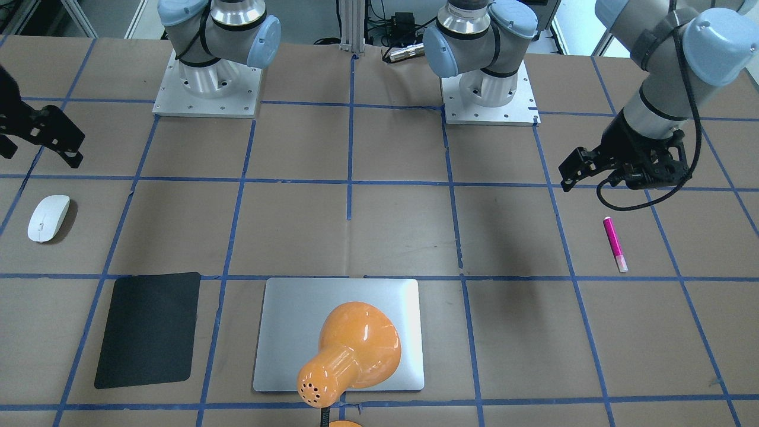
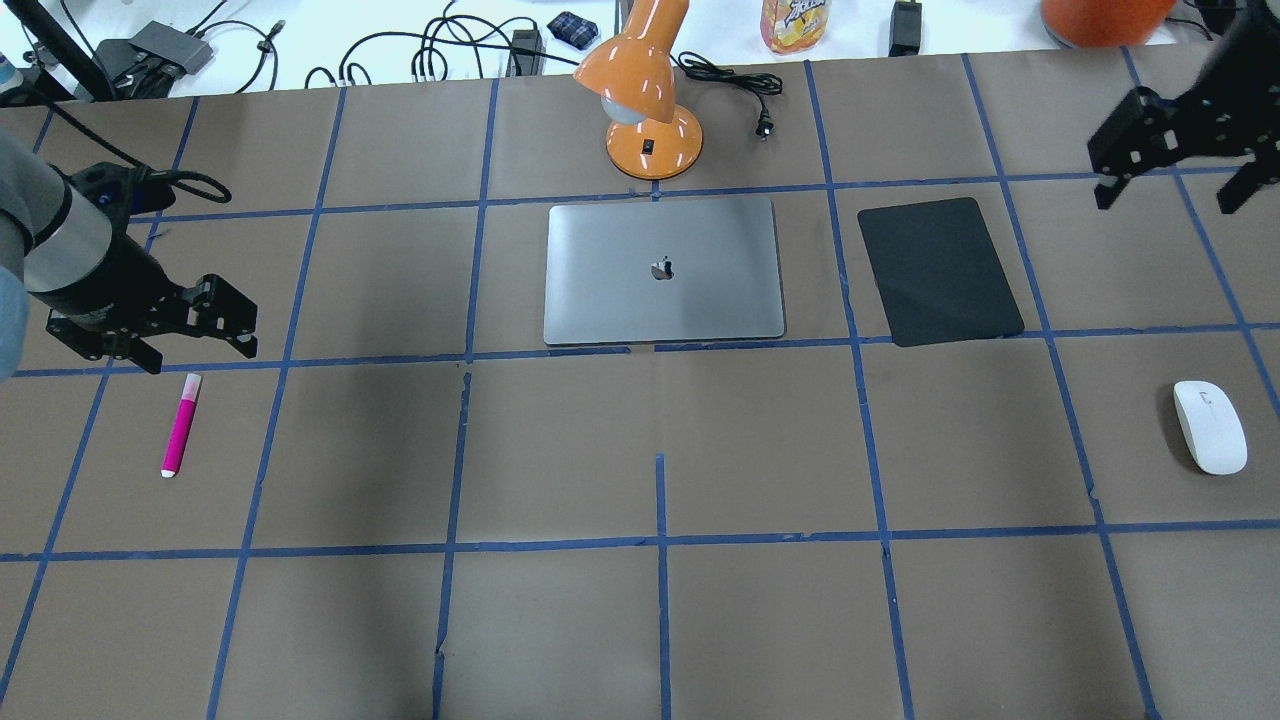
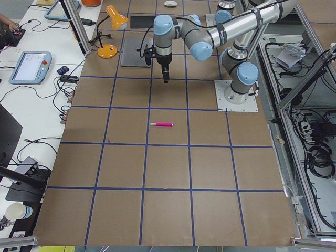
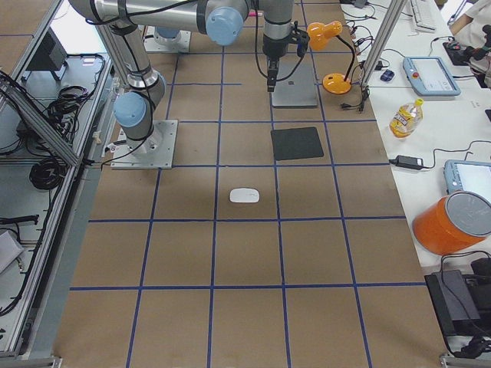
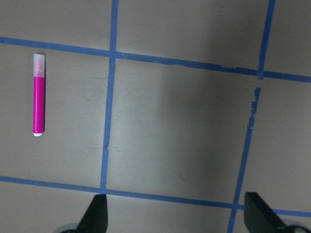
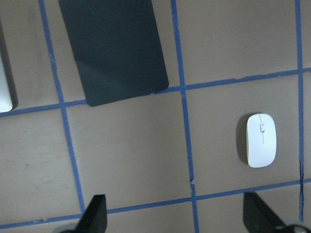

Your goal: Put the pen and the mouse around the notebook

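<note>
Magenta-pink slim pen (image 2: 181, 424) lies near the left end effector (image 5: 177, 217), white oval mouse (image 2: 1210, 427) near the right end effector (image 6: 175, 216); both spread, empty.

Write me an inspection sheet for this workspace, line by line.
Surface: table covered in brown paper with a blue tape grid; no spills seen.
Job's things: pen lies flat at the left end and mouse at the right end, both well apart from the closed notebook in the middle.
Clutter: black mat beside the notebook on the mouse's side; orange lamp just beyond the notebook's far edge.
Claws: left claw open, empty, near the pen; right claw open, empty, mouse in its camera's view.
Cables: lamp cord lies on the table, plug loose; cable loop at the left wrist.
Surroundings: side bench with loose cables, a bottle and an orange bucket.
</note>
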You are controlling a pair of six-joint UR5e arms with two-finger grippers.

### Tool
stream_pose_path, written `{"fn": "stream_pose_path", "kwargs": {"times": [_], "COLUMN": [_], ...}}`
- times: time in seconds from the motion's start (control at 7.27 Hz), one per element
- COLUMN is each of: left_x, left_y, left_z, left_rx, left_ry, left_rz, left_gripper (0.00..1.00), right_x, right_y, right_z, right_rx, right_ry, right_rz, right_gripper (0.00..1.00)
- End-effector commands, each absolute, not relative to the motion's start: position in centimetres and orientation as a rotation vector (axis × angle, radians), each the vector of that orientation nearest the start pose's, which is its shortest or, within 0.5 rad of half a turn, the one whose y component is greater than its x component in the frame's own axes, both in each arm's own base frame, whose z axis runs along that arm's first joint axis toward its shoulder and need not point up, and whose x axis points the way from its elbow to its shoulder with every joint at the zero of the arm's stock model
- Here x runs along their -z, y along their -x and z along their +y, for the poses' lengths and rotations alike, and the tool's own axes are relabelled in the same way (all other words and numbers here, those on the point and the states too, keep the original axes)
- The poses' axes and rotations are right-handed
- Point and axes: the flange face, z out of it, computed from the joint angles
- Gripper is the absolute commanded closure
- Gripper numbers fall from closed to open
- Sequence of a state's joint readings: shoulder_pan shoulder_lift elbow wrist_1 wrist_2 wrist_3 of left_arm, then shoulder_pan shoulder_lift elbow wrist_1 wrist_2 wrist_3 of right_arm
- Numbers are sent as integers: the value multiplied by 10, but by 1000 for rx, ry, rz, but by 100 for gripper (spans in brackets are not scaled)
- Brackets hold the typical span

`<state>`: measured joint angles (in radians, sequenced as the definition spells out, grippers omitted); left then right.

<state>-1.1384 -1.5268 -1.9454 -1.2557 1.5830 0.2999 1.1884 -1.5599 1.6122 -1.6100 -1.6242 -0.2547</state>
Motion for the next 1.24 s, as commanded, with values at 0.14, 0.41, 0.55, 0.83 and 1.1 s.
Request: {"fn": "stream_pose_path", "kwargs": {"times": [0.14, 0.41, 0.55, 0.83, 1.1], "left_x": [-306, -280, -264, -231, -207], "left_y": [-159, -193, -203, -206, -212], "left_z": [-454, -456, -461, -466, -473], "left_rx": [78, 63, 65, 0, -21], "left_ry": [1, 88, 98, 111, 104], "left_rz": [3092, 3102, 3096, 3142, 3148], "left_gripper": [0, 0, 0, 0, 0], "right_x": [-326, -262, -234, -201, -185], "right_y": [194, 238, 250, 259, 261], "right_z": [-448, -438, -440, -442, -442], "right_rx": [30, 27, 0, -60, -101], "right_ry": [-197, -140, -111, -119, -120], "right_rz": [3225, 3173, 3140, 3111, 3097], "right_gripper": [0, 0, 0, 0, 0]}}
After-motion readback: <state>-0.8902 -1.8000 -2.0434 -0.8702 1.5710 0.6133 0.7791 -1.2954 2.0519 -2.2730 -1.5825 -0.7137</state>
